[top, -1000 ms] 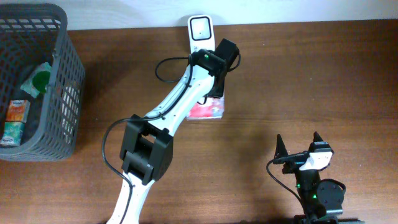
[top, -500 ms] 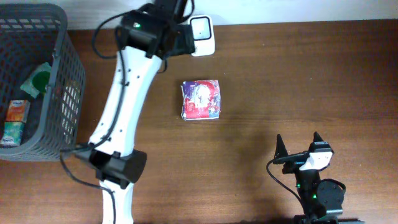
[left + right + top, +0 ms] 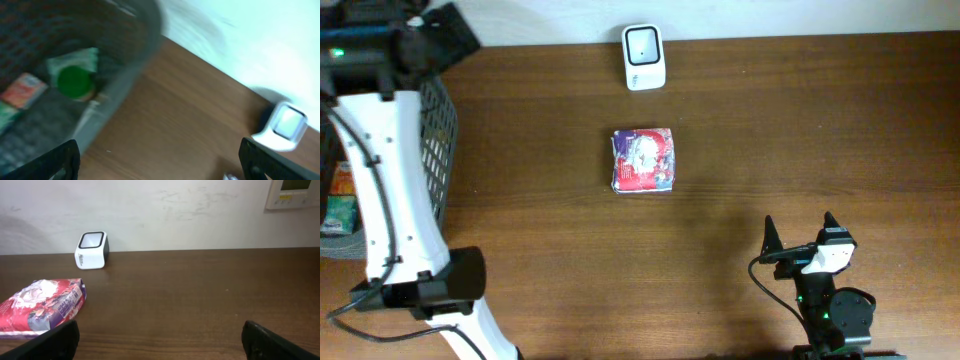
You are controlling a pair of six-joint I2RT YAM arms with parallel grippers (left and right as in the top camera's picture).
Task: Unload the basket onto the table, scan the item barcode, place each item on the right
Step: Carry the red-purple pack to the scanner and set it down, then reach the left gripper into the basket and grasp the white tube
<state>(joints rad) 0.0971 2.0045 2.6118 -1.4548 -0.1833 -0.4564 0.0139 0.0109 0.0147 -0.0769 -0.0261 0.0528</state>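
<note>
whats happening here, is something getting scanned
Nothing is held right now. The red and white packet lies on the table, in front of the white scanner and apart from it. The left gripper hangs open and empty by the grey basket rim. The right gripper sits open near the front edge.

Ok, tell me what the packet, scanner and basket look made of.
Packet: probably glossy plastic film; crinkled, shiny printed surface.
Scanner: smooth white hard plastic, seemingly, with a glassy window.
Basket: matte dark grey moulded plastic, judging by its open mesh wall.
</note>
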